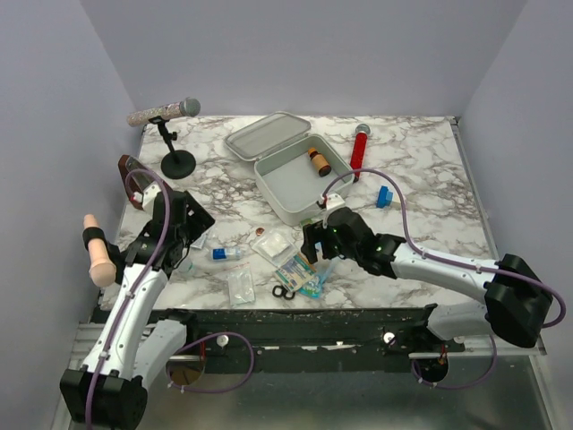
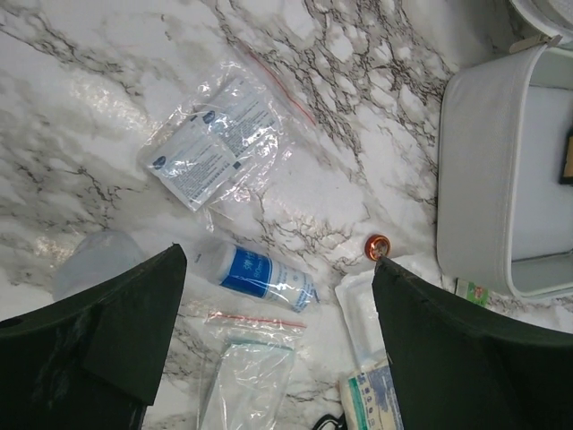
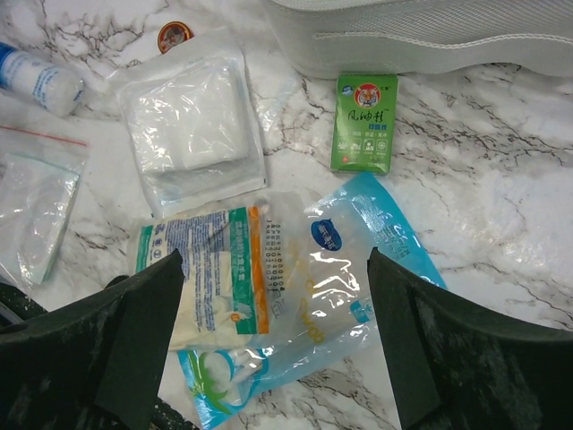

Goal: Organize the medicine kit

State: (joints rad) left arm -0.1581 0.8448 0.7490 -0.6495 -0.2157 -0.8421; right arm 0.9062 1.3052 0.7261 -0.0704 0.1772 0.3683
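just beyond the right tool, the open medicine kit

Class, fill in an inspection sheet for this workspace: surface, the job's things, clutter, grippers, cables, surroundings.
Surface: marble-pattern table, strewn with packets near the arms.
Job's things: medicine kit open, lid back, brown bottle inside; gauze packet, green sachet, blue-white tube and zip bag of sachets lie outside it.
Clutter: microphone on stand, red cylinder, small blue box.
Grippers: left gripper open over the tube; right gripper open over a blue packet; neither holds anything.
Cables: purple cable loops above the right arm.
Surroundings: plain grey walls.
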